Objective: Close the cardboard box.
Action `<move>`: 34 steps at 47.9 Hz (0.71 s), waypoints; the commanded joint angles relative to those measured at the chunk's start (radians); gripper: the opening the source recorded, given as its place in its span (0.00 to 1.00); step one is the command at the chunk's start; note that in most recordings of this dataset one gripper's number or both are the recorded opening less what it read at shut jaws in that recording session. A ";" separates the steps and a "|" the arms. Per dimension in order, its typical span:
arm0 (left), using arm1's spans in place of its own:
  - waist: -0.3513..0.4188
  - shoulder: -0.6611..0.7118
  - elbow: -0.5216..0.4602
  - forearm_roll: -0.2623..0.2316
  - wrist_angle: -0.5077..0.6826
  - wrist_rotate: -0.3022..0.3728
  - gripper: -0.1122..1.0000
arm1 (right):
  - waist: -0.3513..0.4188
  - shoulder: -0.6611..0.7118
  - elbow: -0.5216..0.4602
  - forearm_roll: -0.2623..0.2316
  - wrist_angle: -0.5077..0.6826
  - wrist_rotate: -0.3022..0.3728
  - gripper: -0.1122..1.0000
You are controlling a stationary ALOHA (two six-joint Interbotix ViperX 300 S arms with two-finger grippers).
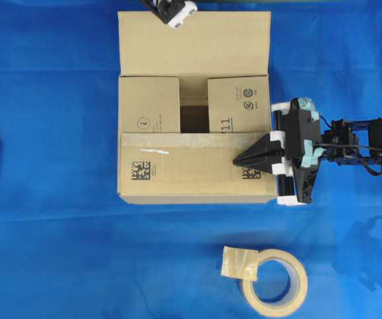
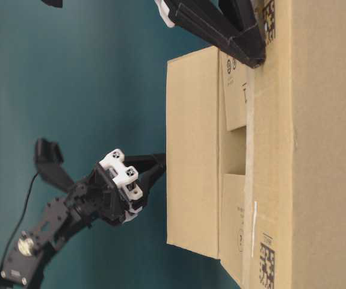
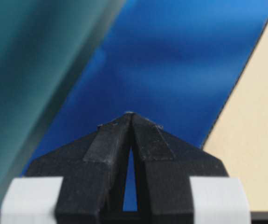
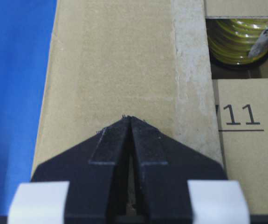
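Premises appear to be a robotics laboratory or test cell, not a home or shop. Grounds: the work surface is a table (image 1: 44,252) covered edge to edge with a plain blue cloth, uniform and unmarked, as used for staged trials. A flat teal backdrop (image 2: 70,72) closes off the space behind it at table level. Two black jointed robot arms are fixed at opposite sides of the table, one with exposed cabling (image 1: 370,159) and white printed fittings. Items on the cloth are few and deliberately placed: a cardboard box (image 1: 194,46) and a tape roll (image 1: 275,280).
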 commanded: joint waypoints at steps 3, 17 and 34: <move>-0.035 0.002 -0.077 -0.002 0.106 -0.002 0.10 | -0.011 0.003 0.000 0.000 0.003 -0.003 0.10; -0.114 -0.005 -0.078 -0.003 0.130 -0.003 0.10 | -0.011 0.003 0.002 -0.002 0.002 -0.008 0.10; -0.204 -0.098 -0.029 -0.005 0.138 -0.015 0.10 | -0.012 0.003 0.002 -0.003 -0.017 -0.012 0.10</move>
